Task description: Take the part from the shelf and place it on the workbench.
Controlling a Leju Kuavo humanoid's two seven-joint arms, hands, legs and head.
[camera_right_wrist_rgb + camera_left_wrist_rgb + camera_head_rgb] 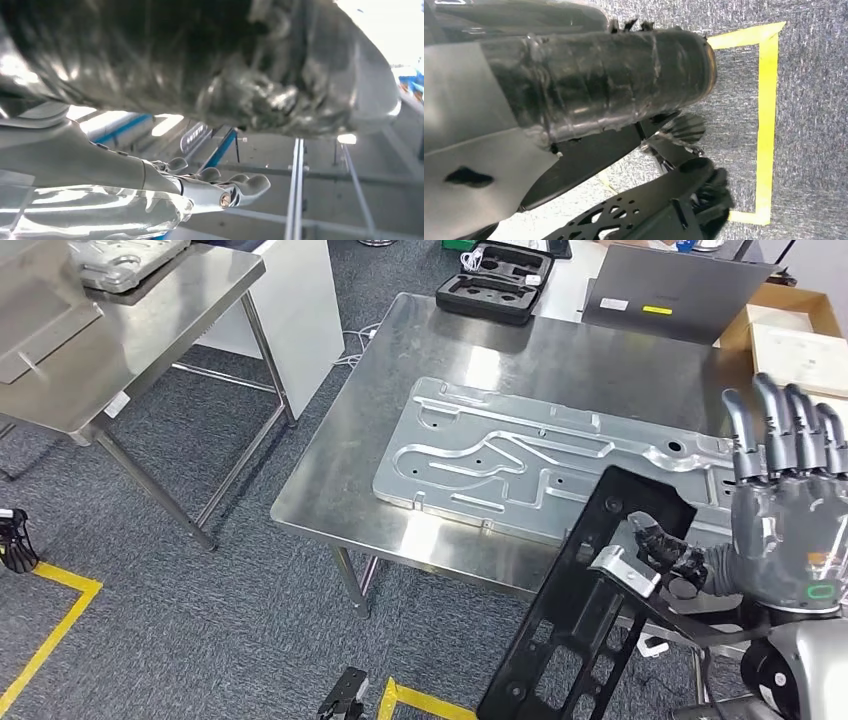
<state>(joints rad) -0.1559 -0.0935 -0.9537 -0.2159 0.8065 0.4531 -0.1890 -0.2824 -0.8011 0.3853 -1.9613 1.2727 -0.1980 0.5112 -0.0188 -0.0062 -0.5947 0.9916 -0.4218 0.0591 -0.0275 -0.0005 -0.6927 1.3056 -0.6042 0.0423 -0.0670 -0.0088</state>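
Note:
A long black perforated part (590, 610) slants up from below the table edge, its top end over the steel workbench (400, 390). My right hand (785, 510) is beside the part's upper section. Its thumb (665, 552) presses on the part next to a silver clip (622, 570), while the fingers (785, 425) point straight up, spread. The same fingers (220, 187) stretch toward the ceiling in the right wrist view. The part's pierced lower end (614, 217) hangs over the carpet in the left wrist view. My left hand's taped cover (599, 85) is above it, fingers hidden.
A large stamped aluminium plate (520, 465) lies on the workbench under the part's top end. Behind it sit a black foam case (495, 282), a grey panel (670, 290) and cardboard boxes (795, 330). A second steel table (120, 350) stands at the left. Yellow floor tape (45, 635) marks the carpet.

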